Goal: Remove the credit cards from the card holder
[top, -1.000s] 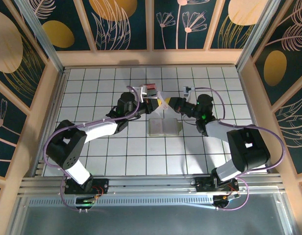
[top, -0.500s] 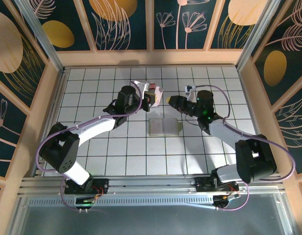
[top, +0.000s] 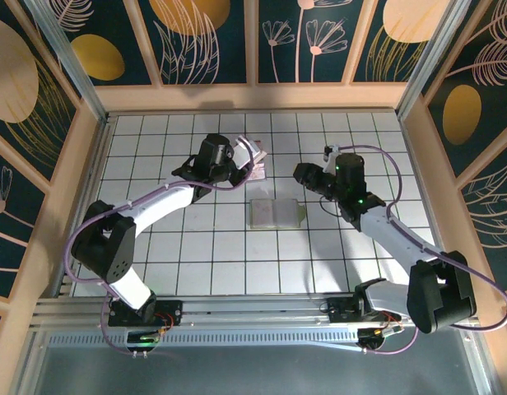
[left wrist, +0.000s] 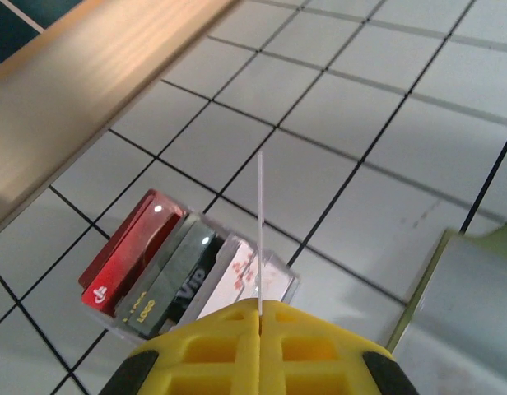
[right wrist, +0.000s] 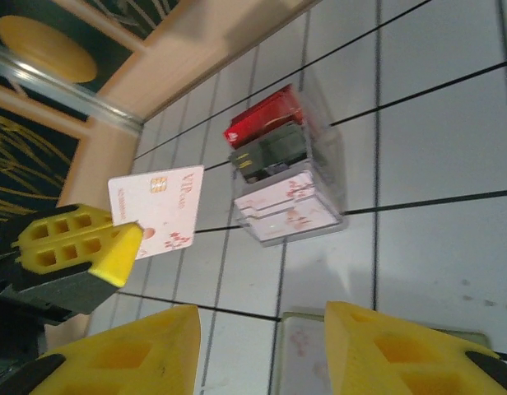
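— White-tiled bench point(top: 155, 247), wooden walls, dark flowered panels behind. Jaws?

— Left jaws closed on a white card point(right wrist: 159, 210), pinched at one corner and lifted off the tiles near the clear box point(right wrist: 329, 156). Right jaws apart with nothing between them, well clear of the card holder point(top: 266, 214), which lies open on the bench between my two arms.

— Step in hand?

— My reading is that the white card goes into the box, which already holds a red card point(right wrist: 266, 115), a dark card point(right wrist: 274, 148) and some white ones, all on edge. To do it well, I should square the card's long edge to the row and bring it low over the free side. I should loosen the left jaws only once its bottom edge is inside the wall. A corner grip may let the card swing.

— Differences between views?

— The right wrist shows the card's face, with chip and VIP print, and the corner pinch. The left wrist shows the card edge-on, a thin line over the box, which is best for lining up. From the top view I get the holder's place. Whether it has more cards in it I cannot tell.
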`<state>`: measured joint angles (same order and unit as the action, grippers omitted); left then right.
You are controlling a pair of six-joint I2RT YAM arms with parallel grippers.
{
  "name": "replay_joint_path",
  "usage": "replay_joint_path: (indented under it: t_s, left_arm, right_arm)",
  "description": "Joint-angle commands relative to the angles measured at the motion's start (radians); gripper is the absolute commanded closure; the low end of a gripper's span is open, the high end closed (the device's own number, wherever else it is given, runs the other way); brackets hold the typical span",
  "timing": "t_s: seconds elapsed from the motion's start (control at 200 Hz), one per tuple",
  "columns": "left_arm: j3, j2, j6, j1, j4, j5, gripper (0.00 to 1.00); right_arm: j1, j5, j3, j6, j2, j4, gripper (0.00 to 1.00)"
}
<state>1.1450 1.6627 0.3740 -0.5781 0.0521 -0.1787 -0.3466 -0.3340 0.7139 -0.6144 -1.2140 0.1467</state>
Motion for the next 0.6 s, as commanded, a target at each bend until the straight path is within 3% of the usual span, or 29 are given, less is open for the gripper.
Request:
replay_joint_path:
  t_s: [0.0, 0.255, 0.596]
  left_arm:
    - [0.031, 0.024, 0.198, 0.034, -0.056, -0.064, 1.00]
    - [0.061, 0.096, 0.411, 0.055, -0.116, -0.110, 1.00]
    - [0.261, 0.234, 0.536, 0.090, -0.304, -0.178, 1.00]
  right_arm:
    - [-0.003, 0.097, 0.027, 0.030, 0.049, -0.064, 0.55]
    - [-0.004, 0.157, 0.022, 0.031, 0.093, -0.099, 0.50]
    - [-0.004, 0.200, 0.017, 0.024, 0.133, -0.136, 0.41]
